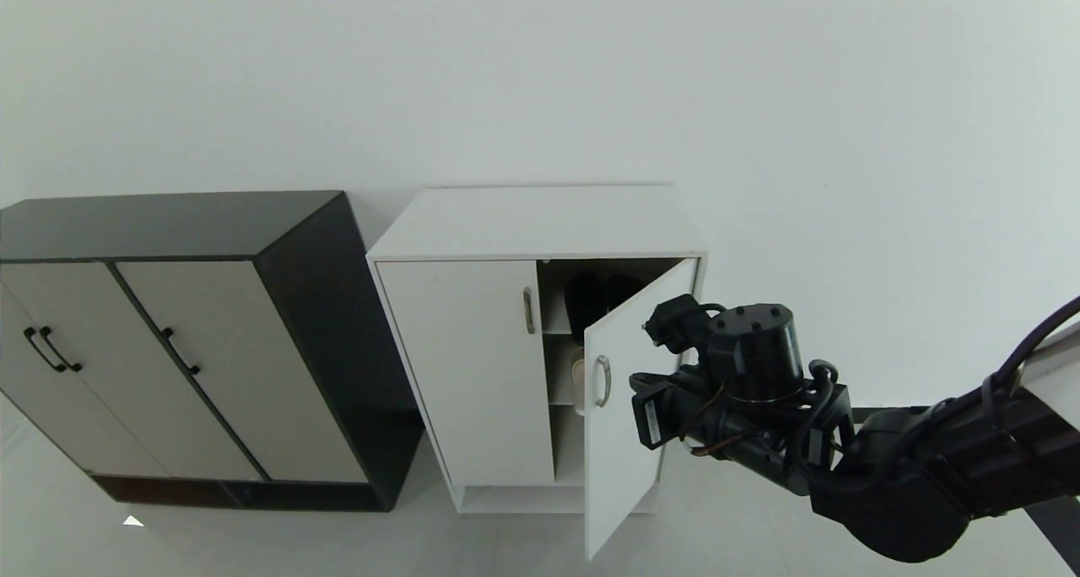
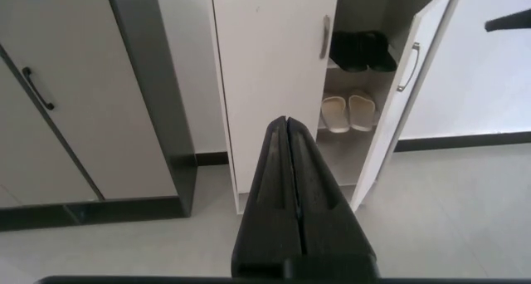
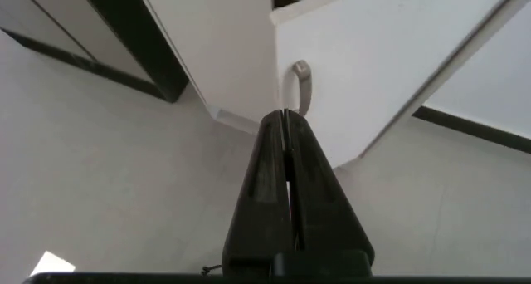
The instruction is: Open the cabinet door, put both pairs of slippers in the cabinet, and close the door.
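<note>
We see a black-framed cabinet with three pale beige doors standing against a plain white wall, its doors fitted with slim black bar handles. It rests on a light grey floor, where a small white patch lies just in front of its base. A dark skirting strip runs along the wall's foot.

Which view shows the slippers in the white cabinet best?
The left wrist view: the black slippers sit on the upper shelf and the white slippers on the shelf below, both pairs in plain sight. The head view catches them partly behind the open door. The right wrist view faces that door's handle.
</note>
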Motion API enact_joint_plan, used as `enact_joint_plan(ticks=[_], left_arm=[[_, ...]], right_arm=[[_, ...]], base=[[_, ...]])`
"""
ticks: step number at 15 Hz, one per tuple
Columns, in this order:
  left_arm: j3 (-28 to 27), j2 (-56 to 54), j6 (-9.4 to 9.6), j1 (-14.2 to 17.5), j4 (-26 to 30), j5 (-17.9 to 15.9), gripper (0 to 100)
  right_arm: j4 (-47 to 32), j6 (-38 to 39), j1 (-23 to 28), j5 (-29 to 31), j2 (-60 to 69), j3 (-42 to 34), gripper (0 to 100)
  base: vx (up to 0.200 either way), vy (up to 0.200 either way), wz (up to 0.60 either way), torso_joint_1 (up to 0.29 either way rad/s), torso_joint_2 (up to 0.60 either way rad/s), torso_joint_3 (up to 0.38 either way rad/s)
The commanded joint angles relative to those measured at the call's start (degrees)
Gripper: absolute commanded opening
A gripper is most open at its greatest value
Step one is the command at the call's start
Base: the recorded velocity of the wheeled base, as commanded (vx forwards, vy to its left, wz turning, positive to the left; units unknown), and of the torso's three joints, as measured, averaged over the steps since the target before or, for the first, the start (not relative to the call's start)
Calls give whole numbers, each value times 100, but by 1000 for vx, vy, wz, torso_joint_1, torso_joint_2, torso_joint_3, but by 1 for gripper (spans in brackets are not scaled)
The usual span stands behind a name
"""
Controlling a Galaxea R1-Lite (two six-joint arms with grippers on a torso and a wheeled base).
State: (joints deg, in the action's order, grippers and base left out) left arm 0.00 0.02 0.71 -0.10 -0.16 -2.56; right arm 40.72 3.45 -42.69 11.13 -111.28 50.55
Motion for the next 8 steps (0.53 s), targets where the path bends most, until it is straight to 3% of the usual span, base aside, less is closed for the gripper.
enact_joint_plan(ticks=[1, 5, 8], left_arm=[[0, -2, 8, 1, -2, 1, 0], [0, 6, 8, 1, -2, 1, 0], [0, 6, 0, 1, -2, 1, 0]], right_arm=[[6, -2, 24, -6, -8, -54, 0], [6, -11, 42, -6, -8, -46, 0], [6, -11, 42, -6, -8, -37, 0]], base=[[200, 0, 0, -7, -2, 7], [200, 0, 0, 6, 4, 0], [0, 0, 0, 0, 0, 0]])
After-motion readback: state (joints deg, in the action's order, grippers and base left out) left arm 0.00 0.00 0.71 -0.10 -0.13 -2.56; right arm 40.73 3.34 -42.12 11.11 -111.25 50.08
